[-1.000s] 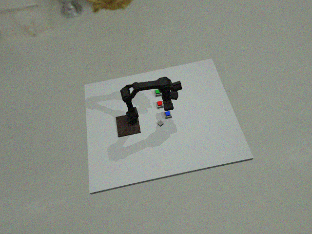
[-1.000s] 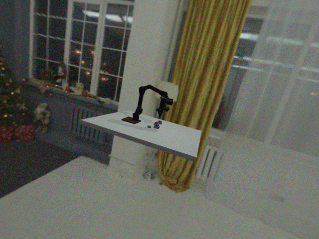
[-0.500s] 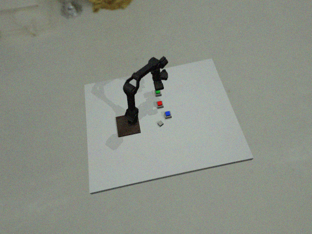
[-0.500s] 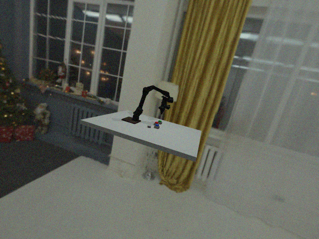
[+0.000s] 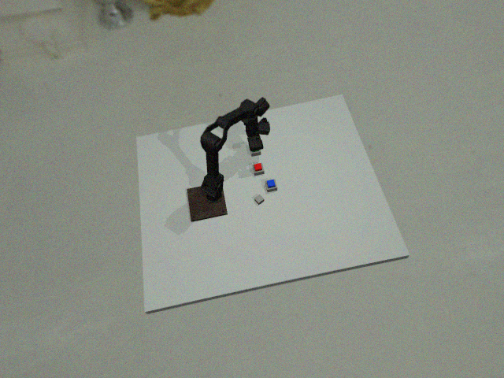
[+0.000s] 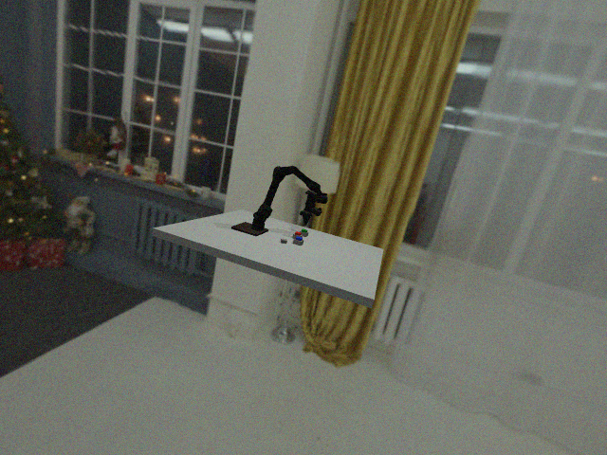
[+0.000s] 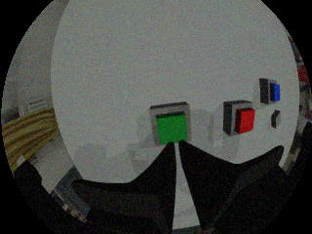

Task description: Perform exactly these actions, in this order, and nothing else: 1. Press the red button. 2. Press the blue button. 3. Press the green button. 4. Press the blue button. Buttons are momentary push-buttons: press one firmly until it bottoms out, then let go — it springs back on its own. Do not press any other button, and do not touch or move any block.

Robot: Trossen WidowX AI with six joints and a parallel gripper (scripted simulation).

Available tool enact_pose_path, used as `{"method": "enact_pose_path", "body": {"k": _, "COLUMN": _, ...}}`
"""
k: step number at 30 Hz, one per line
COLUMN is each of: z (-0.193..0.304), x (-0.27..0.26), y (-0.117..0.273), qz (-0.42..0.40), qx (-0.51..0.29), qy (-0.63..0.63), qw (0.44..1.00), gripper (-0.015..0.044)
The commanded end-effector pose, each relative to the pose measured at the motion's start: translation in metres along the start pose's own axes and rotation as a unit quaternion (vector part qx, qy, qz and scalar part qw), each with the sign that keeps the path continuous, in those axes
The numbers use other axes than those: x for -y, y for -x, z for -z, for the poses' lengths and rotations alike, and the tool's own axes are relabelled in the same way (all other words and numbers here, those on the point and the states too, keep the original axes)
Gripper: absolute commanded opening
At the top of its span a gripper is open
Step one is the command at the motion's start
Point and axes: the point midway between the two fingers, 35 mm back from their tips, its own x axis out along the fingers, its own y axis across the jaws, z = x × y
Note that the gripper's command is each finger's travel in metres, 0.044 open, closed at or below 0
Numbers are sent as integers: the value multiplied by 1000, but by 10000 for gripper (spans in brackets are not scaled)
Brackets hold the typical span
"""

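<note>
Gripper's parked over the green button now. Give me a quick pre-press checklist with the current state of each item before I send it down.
1. Gripper lined up with the green button: ok, in the wrist view the fingertips point straight at it.
2. Fingers shut and holding nothing, so they press as one tip: ok.
3. Contact with the green button: none yet; the wrist view shows the whole button still below the fingertips.
4. Red button free of the gripper: ok, it sits apart to one side.
5. Blue button unobstructed for the later press: ok.
6. Small grey block untouched, away from the gripper: ok.
</note>
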Motion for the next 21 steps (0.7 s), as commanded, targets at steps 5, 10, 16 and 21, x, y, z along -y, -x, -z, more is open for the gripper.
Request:
{"method": "enact_pose_path", "body": {"k": 5, "z": 0, "x": 0, "y": -12, "qz": 1, "qx": 3, "qy": -2, "qw": 1000, "gripper": 20}}
{"method": "enact_pose_path", "body": {"k": 10, "z": -1, "x": 0, "y": -20, "qz": 1, "qx": 3, "qy": -2, "qw": 1000, "gripper": 20}}
{"method": "enact_pose_path", "body": {"k": 16, "z": -1, "x": 0, "y": -30, "qz": 1, "qx": 3, "qy": -2, "qw": 1000, "gripper": 20}}
{"method": "enact_pose_path", "body": {"k": 21, "z": 0, "x": 0, "y": -38, "qz": 1, "qx": 3, "qy": -2, "qw": 1000, "gripper": 20}}
